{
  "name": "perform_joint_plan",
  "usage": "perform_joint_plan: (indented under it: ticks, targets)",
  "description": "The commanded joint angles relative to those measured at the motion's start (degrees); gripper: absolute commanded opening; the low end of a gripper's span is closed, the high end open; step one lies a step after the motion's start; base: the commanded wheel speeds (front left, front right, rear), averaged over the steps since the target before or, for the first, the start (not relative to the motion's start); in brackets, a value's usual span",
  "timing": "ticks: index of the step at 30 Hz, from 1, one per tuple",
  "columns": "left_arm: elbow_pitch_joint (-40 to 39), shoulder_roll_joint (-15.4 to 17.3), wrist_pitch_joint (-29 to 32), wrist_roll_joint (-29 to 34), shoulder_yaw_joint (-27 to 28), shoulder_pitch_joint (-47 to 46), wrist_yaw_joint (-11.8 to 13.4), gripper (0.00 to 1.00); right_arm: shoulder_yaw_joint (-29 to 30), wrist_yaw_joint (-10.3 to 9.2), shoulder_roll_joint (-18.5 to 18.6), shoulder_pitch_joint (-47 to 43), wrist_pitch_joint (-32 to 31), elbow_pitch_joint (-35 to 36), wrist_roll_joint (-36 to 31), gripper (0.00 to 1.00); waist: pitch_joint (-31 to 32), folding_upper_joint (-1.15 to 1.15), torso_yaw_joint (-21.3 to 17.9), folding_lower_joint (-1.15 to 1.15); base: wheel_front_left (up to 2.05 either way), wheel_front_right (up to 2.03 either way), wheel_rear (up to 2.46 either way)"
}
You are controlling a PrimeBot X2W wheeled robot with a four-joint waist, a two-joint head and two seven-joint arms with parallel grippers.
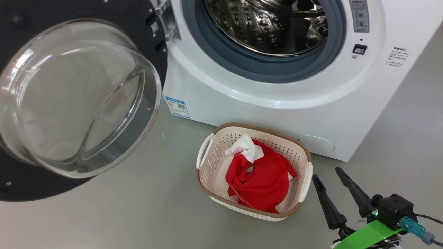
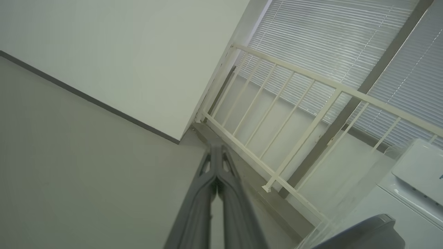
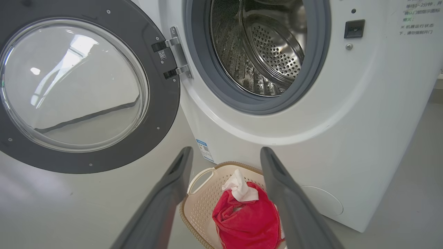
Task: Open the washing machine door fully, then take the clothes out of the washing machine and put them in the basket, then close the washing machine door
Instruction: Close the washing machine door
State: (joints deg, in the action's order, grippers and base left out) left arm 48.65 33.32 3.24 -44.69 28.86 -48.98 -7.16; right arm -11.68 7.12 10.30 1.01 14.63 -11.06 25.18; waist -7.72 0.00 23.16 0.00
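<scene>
The washing machine door [image 1: 76, 100] stands wide open. The clothes [image 1: 259, 180] lie inside the basket [image 1: 214, 162], on the floor just before the washing machine [image 1: 277, 107]. The right tool [image 1: 326, 173] is near the basket, released and empty. The left tool [image 2: 216, 152] is clenched on nothing.

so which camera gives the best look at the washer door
The right wrist view: the washing machine door stands open almost face-on, with nearly all its black rim, glass and hinge in frame. The head view crops the rim, showing mostly the bulging glass. The left wrist view catches a dark curved edge, possibly the door's.
</scene>
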Motion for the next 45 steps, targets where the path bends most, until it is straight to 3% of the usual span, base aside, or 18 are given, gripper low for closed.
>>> perform_joint_plan:
  ticks: [1, 5, 13, 33, 45]
  targets:
    - [0.2, 5.0, 3.3, -1.2, -0.2, -1.9, -0.3, 0.0, -1.0, 0.36, 0.5, 1.5, 0.4, 1.3, 0.2, 1.0, 0.0, 0.0, 0.2, 0.0, 0.0, 0.0, 0.0]
    - [4.0, 6.1, 15.4, -4.0, -3.1, -3.4, -0.3, 0.0, -0.9, 0.36, 0.6, 1.3, 0.4, 1.3, 0.3, 1.0, -0.2, 0.0, 0.5, 0.0, 0.0, 0.0, 0.0]
    - [5.7, 6.2, 27.5, -8.0, -4.2, -3.1, -0.3, 0.0, -0.9, 0.36, 0.6, 1.3, 0.4, 1.5, 0.2, 1.0, -0.6, 0.0, 0.2, 0.0, 0.0, 0.0, 0.0]
    - [-5.8, 4.5, 44.0, -13.5, -10.4, 5.1, -0.3, 0.0, -0.3, 0.36, -0.2, 1.2, 0.4, 1.3, 0.3, 1.0, 0.4, 0.0, 0.2, 0.0, 0.0, 0.0, 0.0]
    - [-19.0, 4.6, 53.7, -22.0, -15.6, 11.0, -0.3, 0.0, 0.1, 0.36, -1.1, 0.5, 0.4, 1.1, 0.3, 1.0, 2.5, 0.0, -0.1, 0.0, 0.0, 0.0, 0.0]
